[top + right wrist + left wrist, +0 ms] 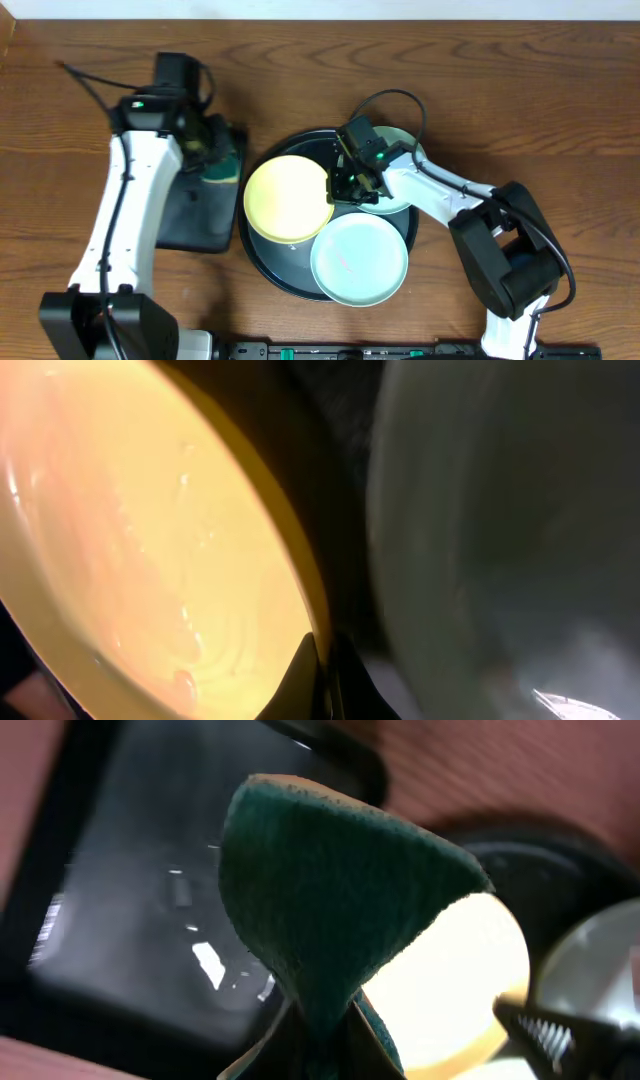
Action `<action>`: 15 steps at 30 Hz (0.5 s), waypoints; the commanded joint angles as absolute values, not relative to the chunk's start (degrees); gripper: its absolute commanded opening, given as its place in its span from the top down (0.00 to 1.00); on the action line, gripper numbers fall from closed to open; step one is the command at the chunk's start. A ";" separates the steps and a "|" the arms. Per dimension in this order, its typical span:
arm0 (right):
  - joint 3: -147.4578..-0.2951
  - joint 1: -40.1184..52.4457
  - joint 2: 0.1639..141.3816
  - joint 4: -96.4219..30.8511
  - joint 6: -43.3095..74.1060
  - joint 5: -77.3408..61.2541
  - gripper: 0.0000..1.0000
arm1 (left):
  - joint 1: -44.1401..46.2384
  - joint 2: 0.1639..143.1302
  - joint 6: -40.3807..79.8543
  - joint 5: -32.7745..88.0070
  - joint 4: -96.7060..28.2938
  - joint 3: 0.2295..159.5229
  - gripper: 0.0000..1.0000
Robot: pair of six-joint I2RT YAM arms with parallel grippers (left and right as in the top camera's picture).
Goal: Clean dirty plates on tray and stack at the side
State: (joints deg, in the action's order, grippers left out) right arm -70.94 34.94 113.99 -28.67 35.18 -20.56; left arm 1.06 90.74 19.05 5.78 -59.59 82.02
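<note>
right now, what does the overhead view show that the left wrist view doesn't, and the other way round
Only overhead: the whole large round black tray carrying all three plates, including the pale mint green plate partly under the right arm.

Only left wrist: close up, how the dark green scouring sponge is folded and pinched in the left pincer.

Both: the pale yellow round plate and the glossy rectangular black tray.

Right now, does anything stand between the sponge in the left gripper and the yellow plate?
Nothing visible. The sponge hangs over the rectangular tray, the yellow plate lies uncovered beside it, and the right gripper sits at the plate's far rim, off that path.
</note>
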 commanded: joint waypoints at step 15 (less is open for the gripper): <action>-80.97 43.97 100.53 -40.36 18.61 16.71 0.99 | -4.34 90.21 17.85 3.79 -59.31 83.40 0.93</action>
